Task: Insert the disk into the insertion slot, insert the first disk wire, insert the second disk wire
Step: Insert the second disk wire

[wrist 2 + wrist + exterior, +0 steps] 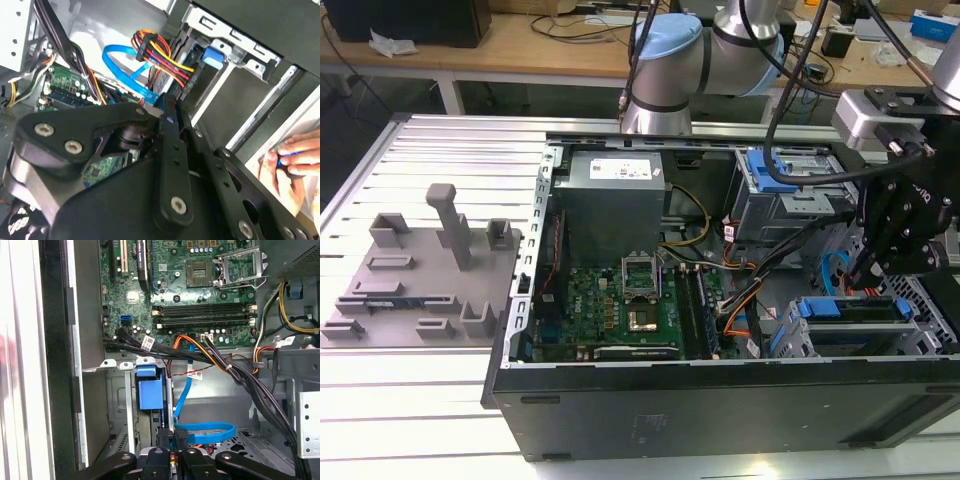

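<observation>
The disk (850,312) in its blue carrier sits inside the insertion slot (788,342), a grey cage at the case's corner on the exterior view's right. Its blue carrier end shows in both wrist views (150,392) (212,56). A bundle of red, yellow and orange wires (160,52) runs to the disk's rear edge. My gripper (863,273) hangs just behind the disk. Its fingers (182,445) are closed around the black plug of a blue flat wire (205,432), which loops away from the disk (117,57). Whether the plug is seated cannot be told.
The open computer case (720,400) lies on a ribbed metal table. A second cage with a blue latch (770,170) stands farther back. Black cable bundles (250,385) cross beside the slot. A person's hand (287,160) rests outside the case wall. A grey fixture plate (415,270) lies on the exterior view's left.
</observation>
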Robot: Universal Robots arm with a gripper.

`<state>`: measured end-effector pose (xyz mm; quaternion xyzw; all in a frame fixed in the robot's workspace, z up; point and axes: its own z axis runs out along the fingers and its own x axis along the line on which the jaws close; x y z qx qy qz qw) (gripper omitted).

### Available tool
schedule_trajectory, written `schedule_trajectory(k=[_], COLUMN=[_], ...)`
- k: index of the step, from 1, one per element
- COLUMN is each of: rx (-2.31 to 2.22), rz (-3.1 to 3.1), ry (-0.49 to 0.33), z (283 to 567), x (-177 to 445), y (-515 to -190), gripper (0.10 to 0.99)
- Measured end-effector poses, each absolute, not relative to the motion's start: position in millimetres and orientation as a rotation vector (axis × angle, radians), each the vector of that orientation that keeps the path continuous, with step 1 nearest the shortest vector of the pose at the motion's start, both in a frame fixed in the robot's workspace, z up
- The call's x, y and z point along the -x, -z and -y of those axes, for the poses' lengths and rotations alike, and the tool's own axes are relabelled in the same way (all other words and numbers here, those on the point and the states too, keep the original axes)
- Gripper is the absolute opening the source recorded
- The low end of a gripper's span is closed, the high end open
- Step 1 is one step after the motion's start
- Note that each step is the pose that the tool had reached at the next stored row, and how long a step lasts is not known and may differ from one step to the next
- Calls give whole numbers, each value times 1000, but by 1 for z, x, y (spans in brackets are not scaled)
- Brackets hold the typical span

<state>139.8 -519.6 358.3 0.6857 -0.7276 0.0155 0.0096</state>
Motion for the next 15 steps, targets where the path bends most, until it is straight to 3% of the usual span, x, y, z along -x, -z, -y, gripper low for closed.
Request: schedule_trajectory(k=[15], rx=[-2149], rz=[2280], ry=[-31], z=[529], x=[-140], y=[-357], gripper=[161])
